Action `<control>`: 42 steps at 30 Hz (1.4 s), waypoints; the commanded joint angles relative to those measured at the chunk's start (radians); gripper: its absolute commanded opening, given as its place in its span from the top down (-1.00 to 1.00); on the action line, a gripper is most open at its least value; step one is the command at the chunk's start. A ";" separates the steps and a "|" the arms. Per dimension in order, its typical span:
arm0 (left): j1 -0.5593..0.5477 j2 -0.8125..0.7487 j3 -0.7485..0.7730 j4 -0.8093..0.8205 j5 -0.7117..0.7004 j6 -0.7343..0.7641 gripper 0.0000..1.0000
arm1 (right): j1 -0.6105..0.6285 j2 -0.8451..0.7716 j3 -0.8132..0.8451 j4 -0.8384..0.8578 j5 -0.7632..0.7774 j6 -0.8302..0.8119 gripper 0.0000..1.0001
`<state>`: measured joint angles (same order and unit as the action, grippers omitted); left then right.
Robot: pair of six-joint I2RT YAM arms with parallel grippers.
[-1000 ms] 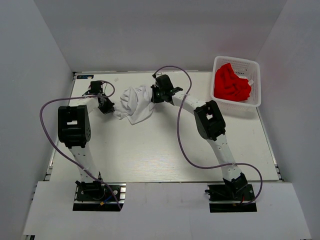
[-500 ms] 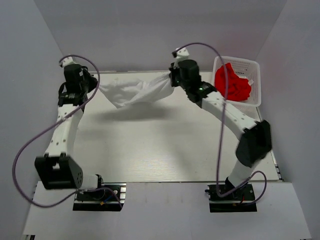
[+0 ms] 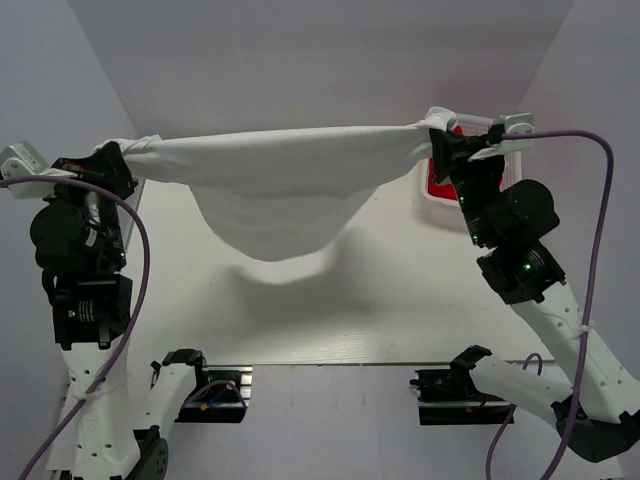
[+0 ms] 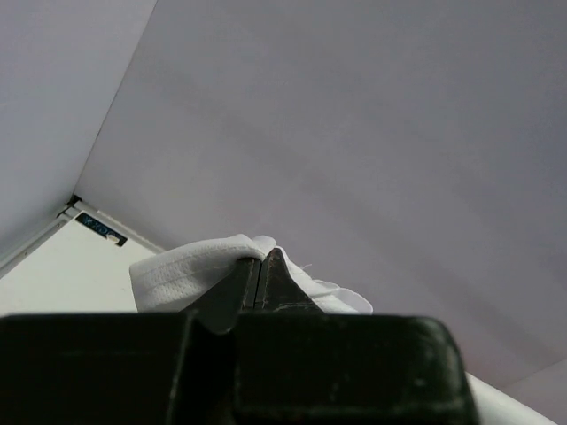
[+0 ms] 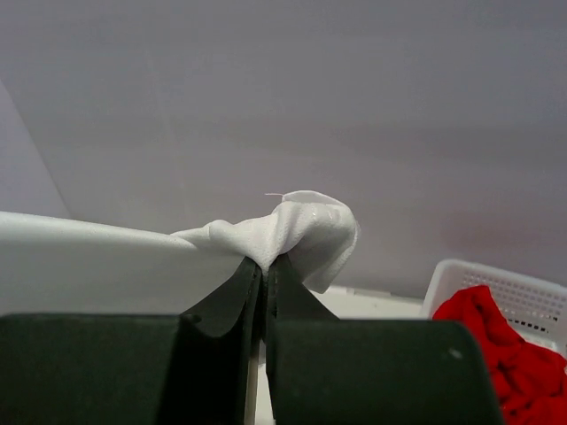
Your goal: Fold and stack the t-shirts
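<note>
1. Far left: our left gripper [image 4: 261,263] is clamping down on one end of the white t-shirt [image 3: 275,190]. In the wrist view the jaws are pressed together with a wad of cloth bunching up at the tips. We're holding that end up high and way out to the side, so the fabric is getting pulled open rather than hanging in a lump.

2. Middle: the white t-shirt is hanging in the air between the two arms. The top edge is running pretty much taut while the body is sagging in a belly above the table [image 3: 300,325] and throwing a shadow on it. Our guess is that we're spreading it out so it can go down flat for folding, and no fold is showing yet.

3. Right: our right gripper [image 5: 264,263] is doing the mirror job, with its jaws closed tight on the other end and cloth puffing out over the tips. It's pulling the opposite way, which is what's giving us that tension.

4. Far right: the red t-shirt [image 5: 492,350] is sitting crumpled in the basket [image 5: 532,288]. We're assuming it's just waiting its turn.

5. Head count: we're seeing two grippers, both gripping the same shirt. There are two t-shirts, one white and one red, and one basket.
</note>
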<state>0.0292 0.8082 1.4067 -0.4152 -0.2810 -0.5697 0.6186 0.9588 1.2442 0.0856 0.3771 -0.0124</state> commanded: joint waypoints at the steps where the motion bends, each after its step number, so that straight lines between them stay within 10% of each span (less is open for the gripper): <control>1: 0.000 0.057 0.020 -0.037 -0.014 0.002 1.00 | -0.005 0.000 0.006 0.054 0.023 -0.026 1.00; 11: 0.009 0.466 0.281 -0.042 0.129 0.047 1.00 | -0.039 0.462 0.293 0.042 0.209 -0.115 1.00; 21: 0.009 0.787 0.718 -0.195 0.069 0.100 1.00 | -0.157 0.709 0.706 -0.034 0.057 -0.014 1.00; 31: 0.009 0.338 -0.203 0.136 0.002 -0.016 1.00 | -0.183 0.420 -0.075 0.266 -0.047 0.105 1.00; 38: 0.004 0.319 -0.653 0.050 -0.008 -0.327 1.00 | -0.175 0.379 -0.492 0.218 -0.118 0.398 0.83; 40: 0.005 0.367 -0.733 0.033 0.034 -0.341 0.00 | -0.174 0.394 -0.546 0.133 -0.130 0.437 0.15; 41: 0.005 0.387 -0.733 -0.032 0.034 -0.354 -0.56 | -0.172 0.399 -0.548 0.103 -0.132 0.449 -0.80; 42: -0.006 0.407 -0.694 -0.063 0.007 -0.354 -0.99 | -0.166 0.399 -0.548 0.073 -0.124 0.465 -0.81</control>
<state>0.0292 1.2037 0.6777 -0.4103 -0.2462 -0.8215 0.4427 1.3758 0.6781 0.1772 0.2611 0.3279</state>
